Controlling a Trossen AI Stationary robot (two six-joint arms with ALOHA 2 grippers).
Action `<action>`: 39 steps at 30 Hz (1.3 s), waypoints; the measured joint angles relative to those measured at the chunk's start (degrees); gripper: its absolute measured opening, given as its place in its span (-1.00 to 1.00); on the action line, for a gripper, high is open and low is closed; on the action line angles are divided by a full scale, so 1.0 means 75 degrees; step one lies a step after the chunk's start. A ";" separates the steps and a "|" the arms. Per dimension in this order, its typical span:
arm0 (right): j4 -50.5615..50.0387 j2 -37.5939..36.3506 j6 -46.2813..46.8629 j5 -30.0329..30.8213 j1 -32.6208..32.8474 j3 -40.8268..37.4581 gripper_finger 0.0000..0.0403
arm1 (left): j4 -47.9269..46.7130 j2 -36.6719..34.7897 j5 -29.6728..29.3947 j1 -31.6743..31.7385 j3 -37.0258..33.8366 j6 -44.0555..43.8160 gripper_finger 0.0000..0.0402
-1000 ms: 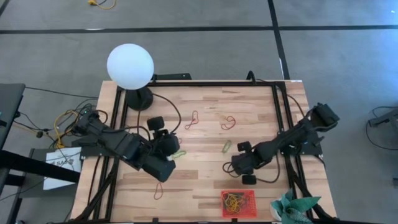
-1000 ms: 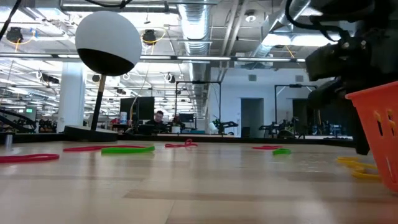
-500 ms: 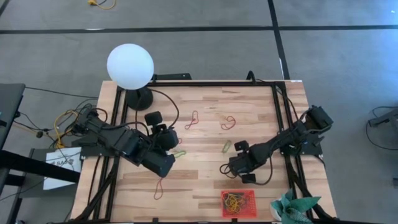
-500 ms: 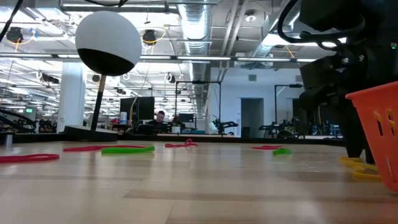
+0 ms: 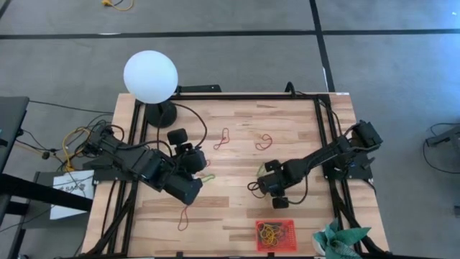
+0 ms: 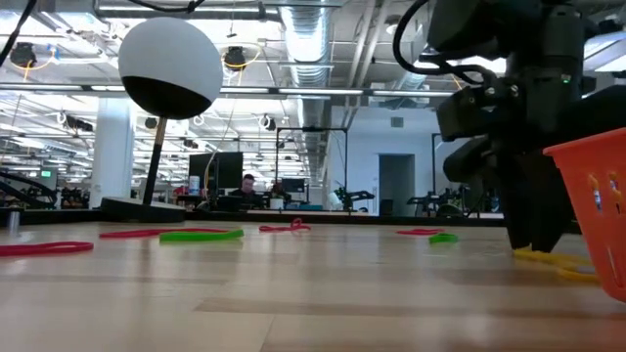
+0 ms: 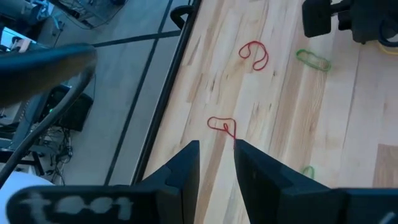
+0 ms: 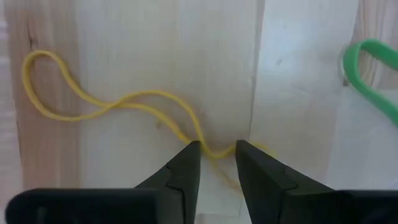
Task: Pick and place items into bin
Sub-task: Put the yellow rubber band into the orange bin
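Note:
A yellow rubber band [image 8: 93, 112] lies flat on the wood, also visible in the low view [image 6: 558, 259]. My right gripper [image 8: 217, 149] stands on it with its fingers pointing down, left of and beyond the red-orange bin [image 5: 275, 234]; several bands lie in the bin. Red bands [image 5: 221, 138] [image 5: 264, 142] [image 5: 182, 219] and green bands [image 5: 262, 169] [image 5: 208, 176] lie loose on the table. My left gripper [image 7: 217, 155] waits part open above the table's left half, touching nothing. My right gripper has two strands of the yellow band [image 8: 208, 148] between its two fingers, near one end of the loop. The fingers come from above, pointing down, and lie across the strands. The whole band lies slack on the table.
A white globe lamp [image 5: 150, 75] stands at the far left corner, with black cables around its base. A teal cloth [image 5: 338, 241] sits at the near right corner beside the bin. Bare wood lies between the two arms.
My right gripper has moved toward the table's left edge and come down onto the yellow band. The band has stayed where it was.

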 joint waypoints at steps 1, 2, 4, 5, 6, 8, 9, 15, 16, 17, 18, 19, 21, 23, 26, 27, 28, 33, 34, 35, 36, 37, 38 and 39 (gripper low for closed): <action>-0.0024 0.0068 -0.0001 0.0039 0.0005 0.0017 -0.54 | -0.0003 0.0000 0.0000 0.0000 0.0000 0.0022 -0.55; -0.0023 0.0098 -0.0006 0.0062 0.0012 0.0021 -0.57 | 0.0000 0.0000 0.0000 0.0000 0.0000 0.0069 -0.55; -0.0005 0.0105 -0.0052 0.0024 0.0005 0.0021 -0.64 | 0.0000 0.0000 0.0000 0.0000 0.0000 0.0128 -0.55; 0.0002 0.0108 -0.0113 0.0015 0.0003 0.0021 -0.68 | 0.0000 0.0000 0.0000 0.0000 0.0000 0.0142 -0.55; 0.0015 0.0088 -0.0180 0.0016 0.0006 0.0015 -0.73 | 0.0000 0.0000 0.0000 0.0000 0.0000 0.0157 -0.55; 0.0033 -0.0045 -0.0203 -0.0029 0.0006 -0.0026 -0.84 | 0.0000 0.0000 0.0000 0.0003 0.0000 0.0163 -0.55; 0.0047 -0.0147 -0.0175 -0.0045 0.0006 -0.0026 -0.91 | 0.0000 0.0000 0.0000 0.0000 0.0000 0.0163 -0.55; -0.0385 -0.0999 0.0471 -0.0484 0.0234 0.0280 -0.97 | 0.0000 0.0003 0.0003 0.0000 0.0000 0.0166 -0.55; -0.0571 -0.1171 0.0633 -0.0565 0.0325 0.0375 -0.98 | 0.0000 0.0003 0.0003 0.0000 0.0000 0.0166 -0.55; -0.0709 -0.1319 0.0794 -0.0640 0.0441 0.0472 -0.99 | 0.0003 0.0003 0.0011 0.0000 0.0000 0.0166 -0.55; -0.0736 -0.1454 0.0956 -0.0687 0.0579 0.0578 -0.98 | 0.0001 0.0003 0.0015 0.0000 0.0000 0.0168 -0.55; -0.0726 -0.1615 0.1141 -0.0736 0.0754 0.0697 -0.98 | 0.0000 0.0003 0.0015 0.0000 0.0000 0.0196 -0.55; -0.0667 -0.1946 0.1495 -0.0855 0.1166 0.0999 -0.99 | 0.0002 0.0003 0.0015 0.0000 0.0000 0.0222 -0.55; -0.0578 -0.2181 0.1807 -0.0896 0.1632 0.1170 -0.99 | 0.0000 0.0003 0.0017 0.0000 0.0000 0.0224 -0.55; 0.0059 -0.2360 0.2002 -0.0866 0.2327 0.1259 -0.99 | 0.0000 0.0003 0.0041 0.0000 0.0000 0.0224 -0.55; 0.0295 -0.2384 0.2020 -0.0750 0.2552 0.1272 -0.99 | 0.0000 0.0003 0.0055 0.0000 0.0000 0.0221 -0.55; 0.0486 -0.2372 0.2104 -0.0593 0.2753 0.1272 -0.99 | 0.0003 0.0003 0.0055 0.0000 0.0000 0.0209 -0.55; 0.0676 -0.1752 0.2446 -0.0337 0.3171 0.1269 -0.99 | 0.0003 0.0003 0.0061 0.0000 0.0000 0.0138 -0.55; 0.0621 -0.1589 0.2482 -0.0329 0.3163 0.1269 -0.99 | 0.0001 0.0003 0.0064 0.0000 0.0000 0.0104 -0.55; 0.0600 -0.1418 0.2488 -0.0302 0.3145 0.1266 -0.99 | 0.0002 0.0003 0.0069 0.0000 0.0000 0.0040 -0.55; 0.0637 -0.1248 0.2490 -0.0288 0.3110 0.1263 -0.99 | 0.0000 0.0003 0.0080 0.0000 0.0000 -0.0034 -0.55; 0.0660 -0.1110 0.2525 -0.0329 0.3069 0.1266 -0.98 | 0.0000 0.0003 0.0119 0.0000 0.0000 -0.0083 -0.55; 0.0659 -0.0989 0.2614 -0.0445 0.3025 0.1264 -0.97 | 0.0000 0.0003 0.0176 0.0000 0.0000 -0.0125 -0.55; 0.0663 -0.0878 0.2730 -0.0615 0.2972 0.1265 -0.96 | 0.0000 0.0003 0.0226 0.0000 0.0000 -0.0159 -0.55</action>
